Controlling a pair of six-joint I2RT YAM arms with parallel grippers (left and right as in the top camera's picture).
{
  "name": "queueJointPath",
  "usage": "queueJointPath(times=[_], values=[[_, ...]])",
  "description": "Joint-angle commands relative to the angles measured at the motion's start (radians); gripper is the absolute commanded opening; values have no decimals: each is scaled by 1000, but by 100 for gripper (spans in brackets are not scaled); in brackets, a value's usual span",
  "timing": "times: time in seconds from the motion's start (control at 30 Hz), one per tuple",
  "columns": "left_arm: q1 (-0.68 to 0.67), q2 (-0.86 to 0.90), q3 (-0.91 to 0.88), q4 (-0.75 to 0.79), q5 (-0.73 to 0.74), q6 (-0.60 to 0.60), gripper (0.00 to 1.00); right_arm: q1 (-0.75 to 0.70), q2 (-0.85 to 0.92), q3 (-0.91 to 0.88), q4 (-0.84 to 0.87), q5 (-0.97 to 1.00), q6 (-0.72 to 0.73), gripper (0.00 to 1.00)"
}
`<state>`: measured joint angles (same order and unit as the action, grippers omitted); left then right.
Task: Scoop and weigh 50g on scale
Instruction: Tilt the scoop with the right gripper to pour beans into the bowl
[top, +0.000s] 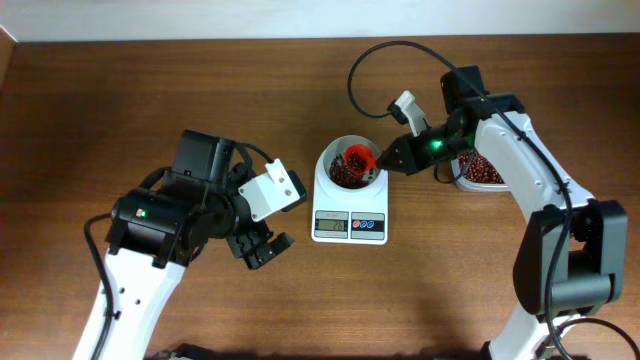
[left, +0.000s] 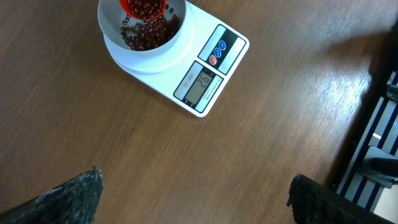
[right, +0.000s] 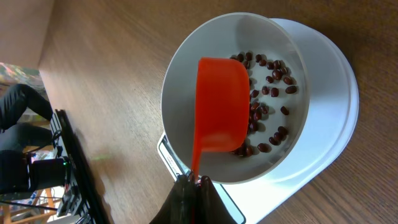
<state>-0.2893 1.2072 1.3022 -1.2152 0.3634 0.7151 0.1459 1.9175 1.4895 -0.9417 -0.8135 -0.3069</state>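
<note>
Hanging over the bowl (top: 333, 158) that sits on the scale (top: 350, 222), the red scoop (top: 358, 158) is the thing to watch from overhead: the right gripper (top: 396, 155) reaches in from the right with its jaws clamped on the scoop's handle. The handle's long axis runs from those jaws leftward to the cup, which lies inside the bowl's rim. The clear tub of beans (top: 481, 172) stands behind that arm, further right. The left gripper (top: 263, 248) rests well to the left of the scale, jaws spread wide and holding nothing, so the right arm is plainly the nearer one. From the left wrist, the scale lies ahead and up-left of the parted pads (left: 71, 198), with bare table (left: 261, 143) between. The scoop's mouth shows full of beans above a scatter of beans (left: 149, 36) already in the bowl. The display digits read 26. From the right wrist, the handle rises straight out of the closed jaws at the bottom edge to the cup, whose smooth orange back faces this camera. It covers the near side of the bowl, with loose beans visible past its edge. In my judgement the pour turns on a roll about that handle line. With the cup centred within the rim, beans should land inside. A fast roll risks overshooting the weight.
</note>
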Motion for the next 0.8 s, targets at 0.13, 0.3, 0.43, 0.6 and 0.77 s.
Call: queueJointPath(times=[0.13, 0.3, 0.43, 0.6, 0.77], values=[[4, 1, 15, -1, 14, 9, 99, 6, -38, 22, 14, 48, 19, 4], [4, 1, 15, -1, 14, 9, 99, 5, -48, 22, 37, 47, 35, 4], [4, 1, 15, -1, 14, 9, 99, 5, -48, 22, 37, 47, 35, 4], [4, 1, 15, -1, 14, 9, 99, 5, -48, 22, 11, -104, -85, 4], [4, 1, 15, -1, 14, 8, 99, 5, -49, 22, 30, 43, 7, 4]])
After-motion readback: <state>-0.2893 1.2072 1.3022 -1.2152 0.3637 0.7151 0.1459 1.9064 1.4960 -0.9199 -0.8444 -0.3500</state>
